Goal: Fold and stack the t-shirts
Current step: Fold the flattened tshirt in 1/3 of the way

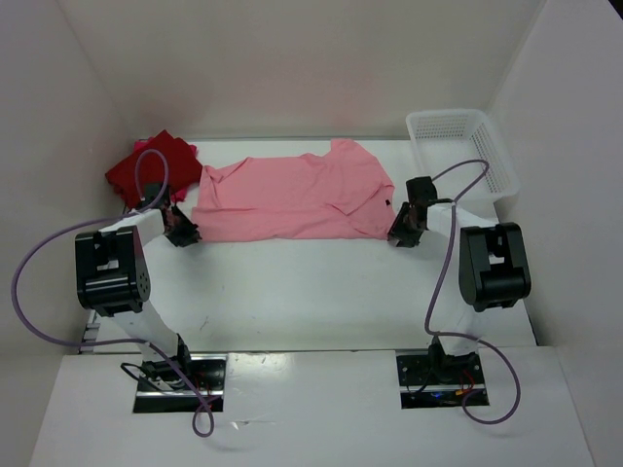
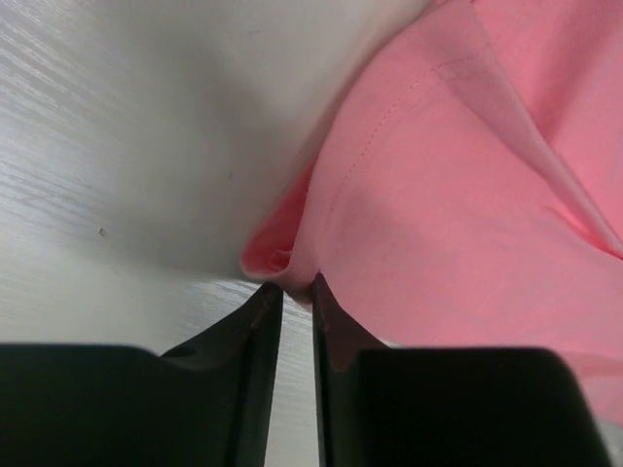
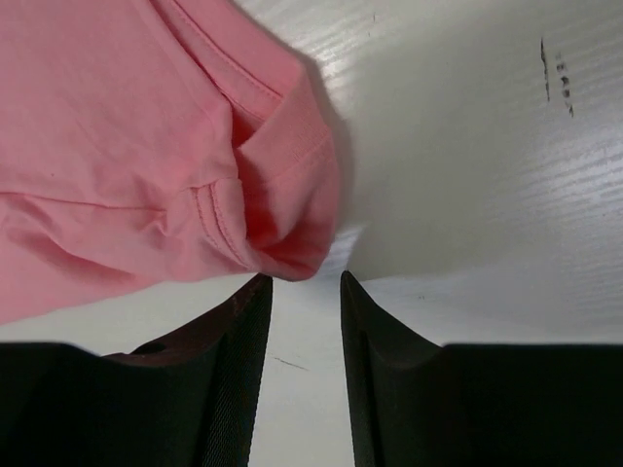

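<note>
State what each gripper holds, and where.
Right gripper: nothing, open just short of the pink shirt. Left gripper: nearly shut at the shirt's corner; whether it pinches it cannot be told.

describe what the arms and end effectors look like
The left arm and right arm have white links and boxy black joint housings. A purple cable loops along each. The left end effector and right end effector have two black tapered fingers.

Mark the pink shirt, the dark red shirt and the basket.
pink shirt (image 1: 292,199): top external view, middle of its body.
dark red shirt (image 1: 181,161): top external view, its right part.
basket (image 1: 496,161): top external view, its right wall.
</note>
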